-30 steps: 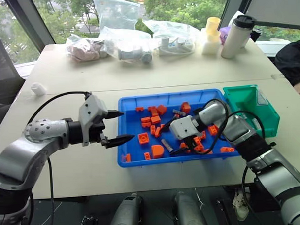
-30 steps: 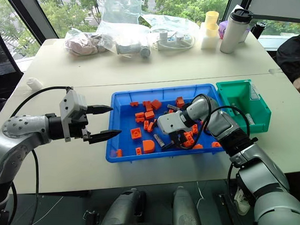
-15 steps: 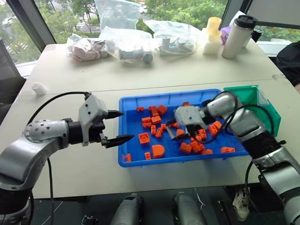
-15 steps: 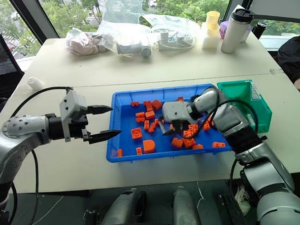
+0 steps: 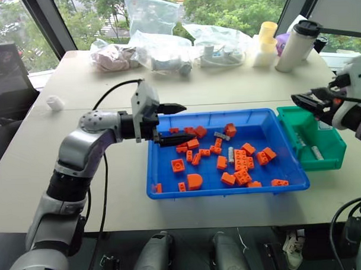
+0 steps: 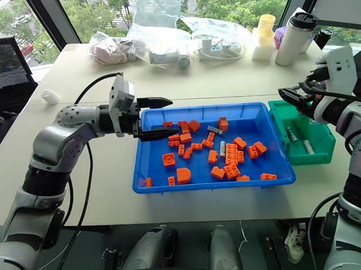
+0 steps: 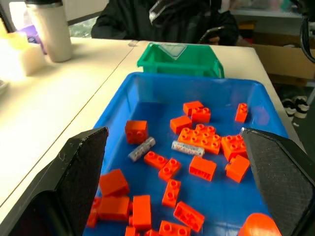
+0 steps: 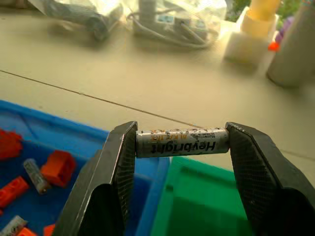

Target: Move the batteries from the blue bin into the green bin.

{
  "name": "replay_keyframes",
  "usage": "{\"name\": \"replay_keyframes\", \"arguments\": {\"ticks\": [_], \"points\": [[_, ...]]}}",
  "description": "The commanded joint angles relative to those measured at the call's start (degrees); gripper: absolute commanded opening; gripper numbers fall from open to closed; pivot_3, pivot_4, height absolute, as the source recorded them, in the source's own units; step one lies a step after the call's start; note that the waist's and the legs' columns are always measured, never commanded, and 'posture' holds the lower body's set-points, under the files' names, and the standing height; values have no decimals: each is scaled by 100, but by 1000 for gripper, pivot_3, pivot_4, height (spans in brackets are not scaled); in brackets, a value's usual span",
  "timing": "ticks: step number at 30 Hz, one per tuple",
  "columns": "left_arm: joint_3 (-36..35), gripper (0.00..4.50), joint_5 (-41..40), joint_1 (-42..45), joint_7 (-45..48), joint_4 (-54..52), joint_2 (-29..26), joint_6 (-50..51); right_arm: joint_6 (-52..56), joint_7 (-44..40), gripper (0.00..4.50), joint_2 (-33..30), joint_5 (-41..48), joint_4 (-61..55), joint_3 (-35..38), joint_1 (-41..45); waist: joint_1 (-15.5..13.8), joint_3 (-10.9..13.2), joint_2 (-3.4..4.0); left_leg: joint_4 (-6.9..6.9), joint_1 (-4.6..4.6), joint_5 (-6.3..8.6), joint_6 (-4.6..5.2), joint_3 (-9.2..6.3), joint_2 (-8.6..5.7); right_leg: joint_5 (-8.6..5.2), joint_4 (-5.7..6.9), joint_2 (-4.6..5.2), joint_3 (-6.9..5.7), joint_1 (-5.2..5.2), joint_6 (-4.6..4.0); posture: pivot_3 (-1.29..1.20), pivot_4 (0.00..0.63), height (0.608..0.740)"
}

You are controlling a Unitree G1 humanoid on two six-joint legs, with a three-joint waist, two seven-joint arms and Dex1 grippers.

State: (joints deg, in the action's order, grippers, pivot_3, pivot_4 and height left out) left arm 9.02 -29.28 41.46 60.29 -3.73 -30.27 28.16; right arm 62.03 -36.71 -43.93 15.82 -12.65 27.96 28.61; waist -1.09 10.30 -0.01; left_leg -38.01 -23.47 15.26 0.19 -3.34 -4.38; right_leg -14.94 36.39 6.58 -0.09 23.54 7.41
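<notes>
The blue bin (image 5: 224, 191) lies mid-table, holding orange bricks and two grey batteries (image 5: 221, 135) (image 5: 231, 154). The green bin (image 5: 326, 159) stands against its right end with two batteries (image 6: 308, 146) lying inside. My right gripper (image 8: 181, 135) is shut on a battery (image 8: 182, 142), held endwise between its fingers. It hovers over the green bin (image 8: 197, 206). My left gripper (image 5: 189, 120) is open and empty, pointing right above the blue bin's left end. The left wrist view looks along the blue bin (image 7: 118, 93) at two batteries (image 7: 141, 148) (image 7: 187, 148).
Several orange bricks (image 5: 241, 162) are scattered around the batteries. Clear plastic bags (image 5: 160, 50), a white tumbler (image 5: 296, 45) and yellow cups (image 5: 265, 40) line the table's far side. A small white object (image 5: 55, 102) sits at the left. A person in dark clothing (image 7: 167, 19) is beyond the table's right end.
My right gripper lifted out of the blue bin holding a battery and swung right to above the green bin. My left gripper moved right, over the blue bin's left end.
</notes>
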Motion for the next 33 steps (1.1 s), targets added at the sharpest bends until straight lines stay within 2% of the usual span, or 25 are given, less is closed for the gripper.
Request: {"name": "replay_keyframes", "arguments": {"ticks": [1,12,14,15,16,17,22,26,30,33], "points": [[98,4500,166,297,258,343,225,-364,472,577,2191,-32,25,-185,491,123,69,0,2,2,1,0,0,-1,1,0,4,0,0,0,0,0,150,740],[54,4500,348,166,322,381,383,-456,594,827,2191,-79,206,-27,220,-371,162,0,2,-2,3,2,6,-4,8,0,13,-10,0,-1,1,0,150,740],[39,4500,355,115,303,317,369,-428,518,951,3235,-28,188,144,228,-306,163,0,2,-2,4,1,6,-4,8,0,14,-10,-1,0,1,0,150,740],[25,4500,355,100,298,290,357,-412,451,1000,3577,-41,167,214,203,-276,164,0,2,-2,4,0,4,-4,8,0,14,-10,-1,0,1,0,150,740],[12,4500,363,91,291,273,345,-404,400,1032,4180,-49,170,264,191,-247,163,0,2,-2,4,0,3,-4,8,0,14,-10,-1,0,1,0,150,740],[-4,4500,374,88,288,273,327,-402,365,1057,4421,-66,177,297,165,-215,162,0,2,-2,4,0,3,-4,8,0,14,-10,-1,0,1,0,150,740],[-76,4500,372,78,277,223,223,-364,250,996,4421,-110,391,247,118,-13,169,0,2,-2,4,0,3,-5,9,0,14,-12,-1,1,1,0,150,740],[-200,4500,304,0,307,72,-24,-207,343,541,4421,-183,902,-145,-108,196,189,0,2,-2,4,0,3,-5,10,0,14,-13,0,1,1,0,150,740],[-254,4500,273,-257,504,-274,-540,47,558,-156,4421,-462,1432,-816,-917,80,193,0,3,-1,4,2,7,-7,16,0,15,-18,-1,3,1,0,150,740],[-328,4500,113,-456,657,-631,-898,323,-588,-1290,4421,-1220,1220,-1370,-1835,-647,144,1,1,-1,3,17,32,-9,16,-1,11,-17,-1,1,2,0,150,740]]}}
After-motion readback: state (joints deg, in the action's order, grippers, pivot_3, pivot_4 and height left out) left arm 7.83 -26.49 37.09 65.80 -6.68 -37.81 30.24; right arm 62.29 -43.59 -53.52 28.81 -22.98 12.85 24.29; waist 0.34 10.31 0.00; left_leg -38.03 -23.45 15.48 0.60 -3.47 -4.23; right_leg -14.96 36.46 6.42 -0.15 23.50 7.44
